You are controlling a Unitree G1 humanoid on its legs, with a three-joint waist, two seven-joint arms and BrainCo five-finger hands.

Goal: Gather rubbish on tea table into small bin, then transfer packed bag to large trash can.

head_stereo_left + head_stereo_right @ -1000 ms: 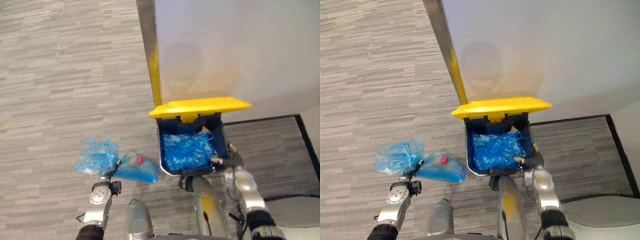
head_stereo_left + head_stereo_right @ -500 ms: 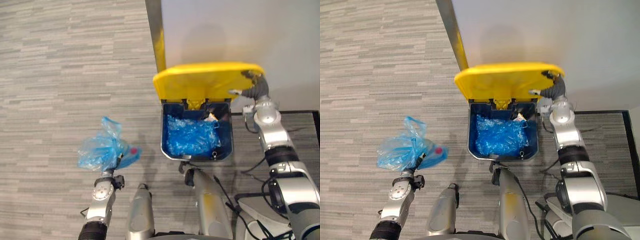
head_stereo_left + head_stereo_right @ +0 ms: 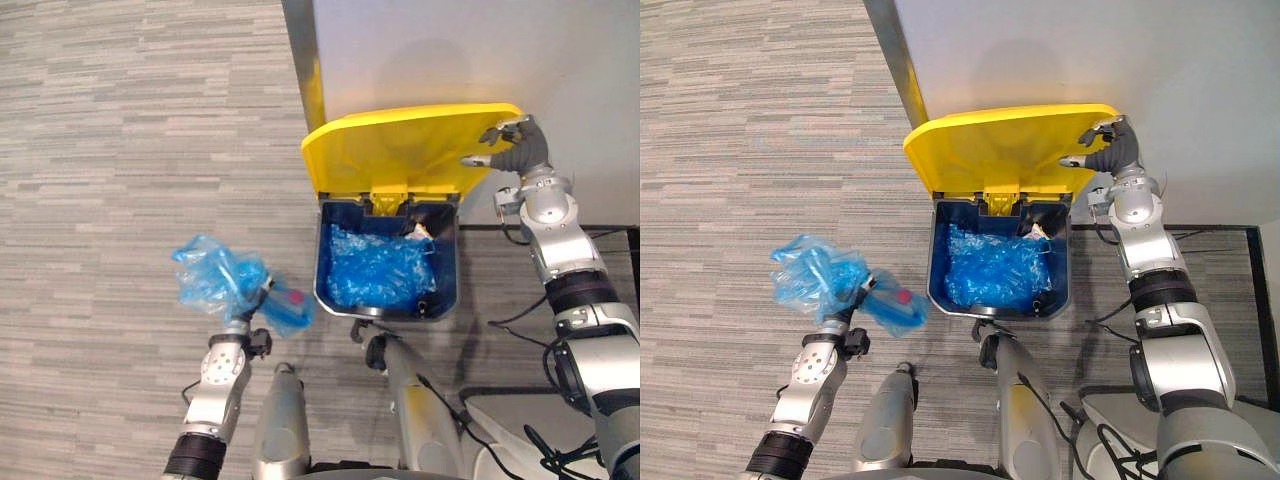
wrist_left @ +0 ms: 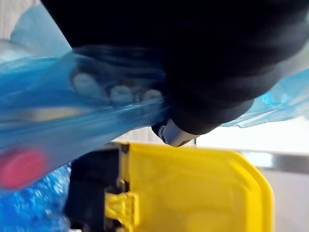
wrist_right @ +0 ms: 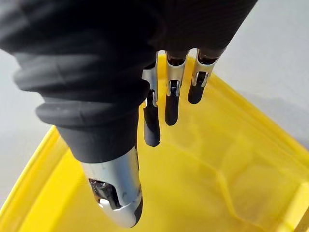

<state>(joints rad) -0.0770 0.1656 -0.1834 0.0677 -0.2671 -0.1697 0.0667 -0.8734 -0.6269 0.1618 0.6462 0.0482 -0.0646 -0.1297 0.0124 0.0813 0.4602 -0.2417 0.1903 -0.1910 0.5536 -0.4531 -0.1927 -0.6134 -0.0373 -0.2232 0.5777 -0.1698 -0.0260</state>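
Note:
A dark blue large trash can (image 3: 452, 275) with a blue liner (image 3: 375, 272) stands against the wall. Its yellow lid (image 3: 400, 150) is tipped up and back. My right hand (image 3: 515, 152) rests at the lid's upper right edge. In the right wrist view its fingers (image 5: 171, 96) reach out straight over the lid (image 5: 217, 183). Left of the can, my left hand (image 3: 235, 345) is shut on the neck of a packed blue bag (image 3: 215, 285), which hangs above the floor. A red item (image 3: 297, 296) shows through the bag. In the left wrist view the bag (image 4: 58, 116) covers the fingers.
A pale wall (image 3: 450, 50) with a metal edge strip (image 3: 300, 50) rises right behind the can. Grey striped carpet (image 3: 120, 150) spreads to the left. A black-framed floor panel (image 3: 600, 260) lies to the right of the can.
My right hand went from the can's front rim up to the lid. The left hand brought the bag a little nearer the can.

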